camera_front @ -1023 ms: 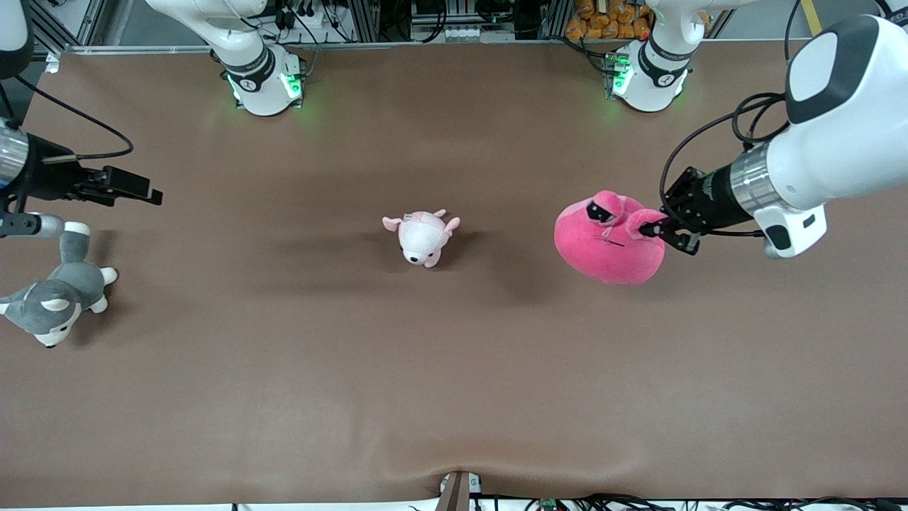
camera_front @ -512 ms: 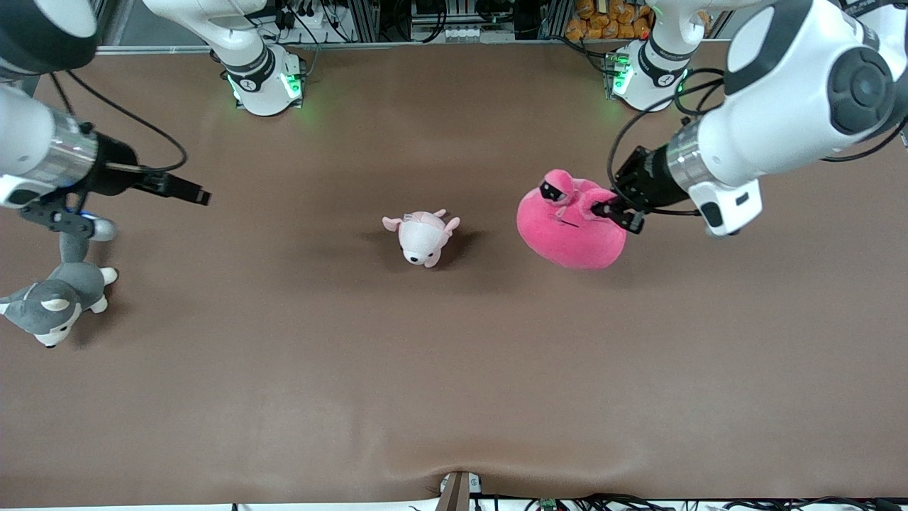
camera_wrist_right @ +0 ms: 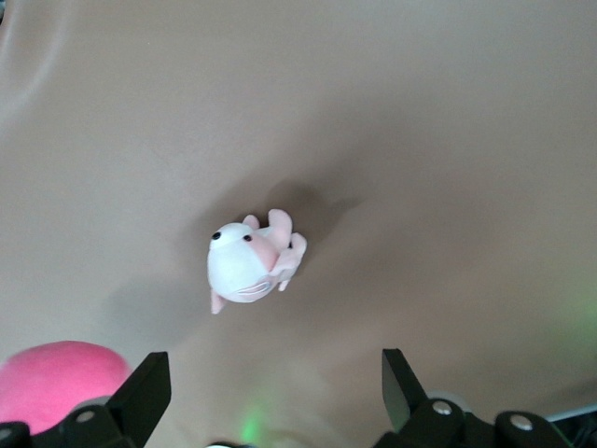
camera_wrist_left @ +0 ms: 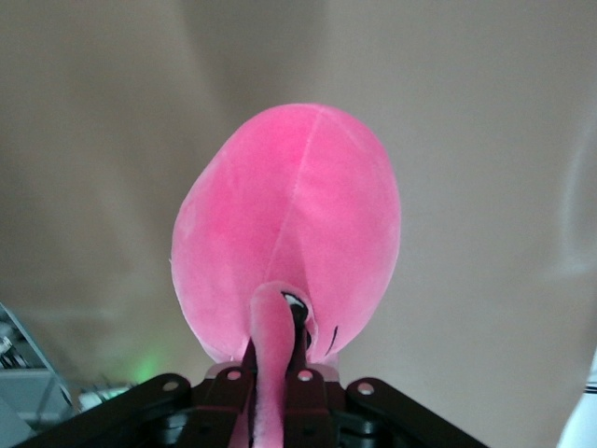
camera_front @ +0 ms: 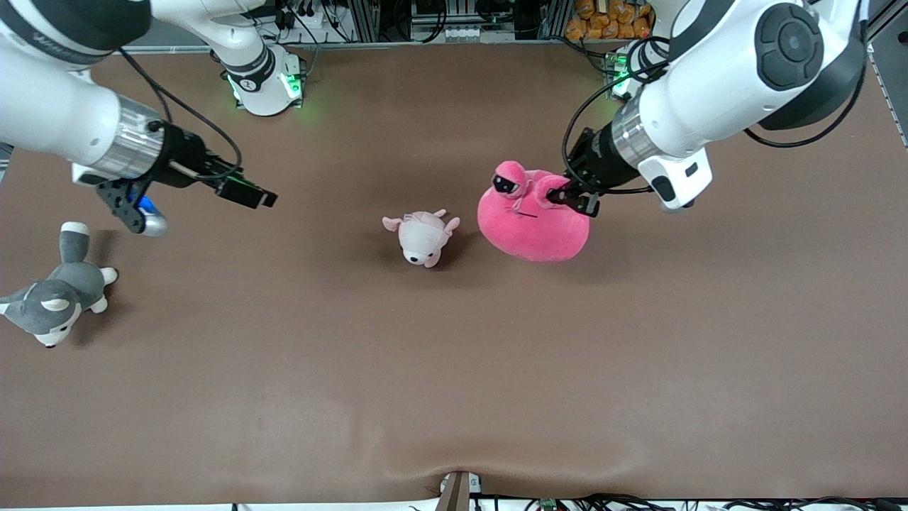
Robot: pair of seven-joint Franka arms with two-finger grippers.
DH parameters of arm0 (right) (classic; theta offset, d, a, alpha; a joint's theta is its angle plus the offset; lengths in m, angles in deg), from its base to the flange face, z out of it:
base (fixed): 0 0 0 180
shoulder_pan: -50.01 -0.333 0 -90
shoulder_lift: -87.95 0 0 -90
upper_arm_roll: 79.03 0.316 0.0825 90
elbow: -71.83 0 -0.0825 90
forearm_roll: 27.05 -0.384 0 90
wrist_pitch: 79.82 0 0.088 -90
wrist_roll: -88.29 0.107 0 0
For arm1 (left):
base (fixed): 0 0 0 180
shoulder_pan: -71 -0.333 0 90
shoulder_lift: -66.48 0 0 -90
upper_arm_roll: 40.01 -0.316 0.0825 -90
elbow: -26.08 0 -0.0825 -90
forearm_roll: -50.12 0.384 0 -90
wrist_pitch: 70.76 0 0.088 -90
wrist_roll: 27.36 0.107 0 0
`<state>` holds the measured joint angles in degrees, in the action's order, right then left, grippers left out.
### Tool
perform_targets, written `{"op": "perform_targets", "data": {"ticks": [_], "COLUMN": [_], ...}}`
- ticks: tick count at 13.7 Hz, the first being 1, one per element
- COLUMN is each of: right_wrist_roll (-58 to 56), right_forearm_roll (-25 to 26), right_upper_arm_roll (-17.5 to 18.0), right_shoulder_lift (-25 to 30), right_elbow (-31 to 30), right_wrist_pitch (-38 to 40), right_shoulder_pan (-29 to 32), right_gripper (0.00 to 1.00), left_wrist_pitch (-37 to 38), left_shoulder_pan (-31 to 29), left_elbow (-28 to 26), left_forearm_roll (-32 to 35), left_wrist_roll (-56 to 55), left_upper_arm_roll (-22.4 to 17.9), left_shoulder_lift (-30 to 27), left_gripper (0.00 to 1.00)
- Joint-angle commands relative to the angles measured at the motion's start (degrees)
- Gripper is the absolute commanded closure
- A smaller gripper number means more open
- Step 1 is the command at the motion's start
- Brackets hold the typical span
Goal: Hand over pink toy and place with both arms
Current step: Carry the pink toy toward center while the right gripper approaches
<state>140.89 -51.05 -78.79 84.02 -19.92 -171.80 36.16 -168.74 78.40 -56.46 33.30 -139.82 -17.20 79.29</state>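
Observation:
The pink toy (camera_front: 532, 223) is a round hot-pink plush with black half-lidded eyes, held up over the middle of the table. My left gripper (camera_front: 567, 196) is shut on one of its eye bumps; in the left wrist view the toy (camera_wrist_left: 289, 224) hangs from the closed fingers (camera_wrist_left: 303, 359). My right gripper (camera_front: 264, 199) is open and empty, in the air over the table toward the right arm's end; its wide-apart fingertips (camera_wrist_right: 154, 378) frame the view, with the toy's edge (camera_wrist_right: 47, 378) at a corner.
A small pale pink-and-white plush (camera_front: 422, 234) lies at the table's middle, beside the pink toy; it also shows in the right wrist view (camera_wrist_right: 250, 261). A grey-and-white husky plush (camera_front: 57, 294) lies at the right arm's end.
My left gripper has carried the pink toy toward the table's middle, close to the pale plush. My right gripper has swung in from the table's end toward the middle.

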Motion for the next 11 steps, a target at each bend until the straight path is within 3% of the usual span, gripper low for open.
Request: {"op": "perform_targets", "data": {"ticks": [1, 6, 11], "right_wrist_roll": [10.20, 25.59, 34.57], "right_forearm_roll": [-1.40, -3.16, -8.70], "right_upper_arm_roll": [-0.50, -0.50, -0.50], "right_shoulder_lift": [-0.20, -1.08, -2.31], "right_elbow": [0.34, 0.34, 1.66], "right_wrist_pitch": [-3.19, -8.82, -11.19], "right_shoulder_pan": [-5.56, -14.09, -14.89], "right_gripper": [0.00, 0.00, 0.00], "left_wrist_pitch": [-1.95, -5.73, -8.29], "left_shoulder_pan": [1.38, 3.41, 5.87], "left_elbow": [3.08, 4.84, 4.84], "left_forearm_roll": [-2.42, -5.59, -5.59], "left_wrist_roll": [-6.00, -16.20, -21.66], "left_upper_arm_roll": [-0.05, 0.04, -0.05], "left_shoulder_lift": [1.42, 3.18, 4.15], "left_gripper": [1.00, 1.00, 1.00]}}
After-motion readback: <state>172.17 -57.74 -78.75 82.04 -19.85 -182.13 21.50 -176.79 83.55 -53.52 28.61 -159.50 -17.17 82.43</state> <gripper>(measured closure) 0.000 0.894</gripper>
